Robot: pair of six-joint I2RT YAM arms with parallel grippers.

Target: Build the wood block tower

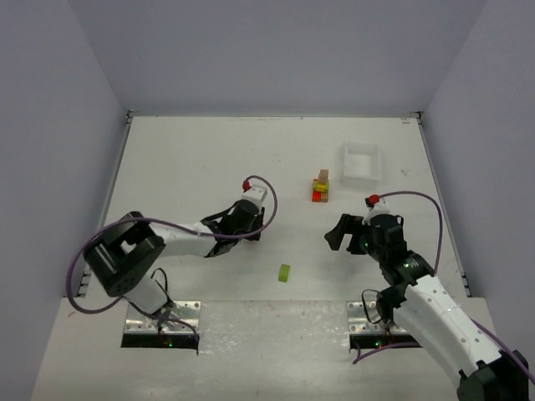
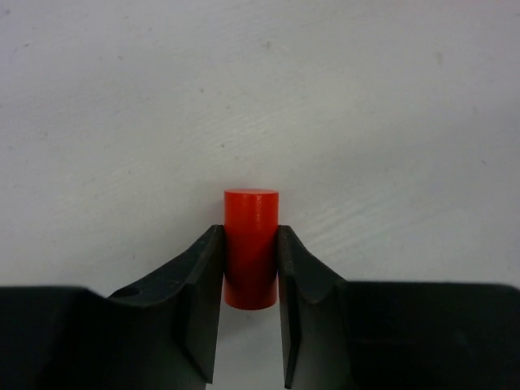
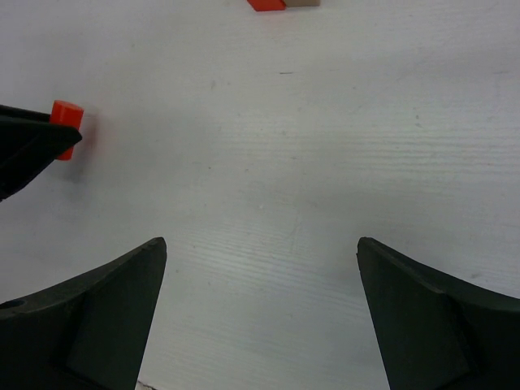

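Note:
My left gripper point(image 2: 250, 233) is shut on an upright red cylinder block point(image 2: 251, 244) that is held just off the table. In the top view the left gripper point(image 1: 251, 227) is left of centre and hides the cylinder. The right wrist view shows that cylinder point(image 3: 67, 122) at the left, against a black left finger. The tower point(image 1: 321, 187) is a short stack with red low, yellow and green above and a plain brown block on top; its base point(image 3: 268, 4) shows at the top edge of the right wrist view. A lime green block point(image 1: 285, 272) lies alone near the front. My right gripper point(image 1: 341, 236) is wide open and empty point(image 3: 260, 244).
A white rectangular tray point(image 1: 359, 163) stands at the back right, just beyond the tower. Grey walls enclose the white table on three sides. The arms' purple cables loop beside each arm.

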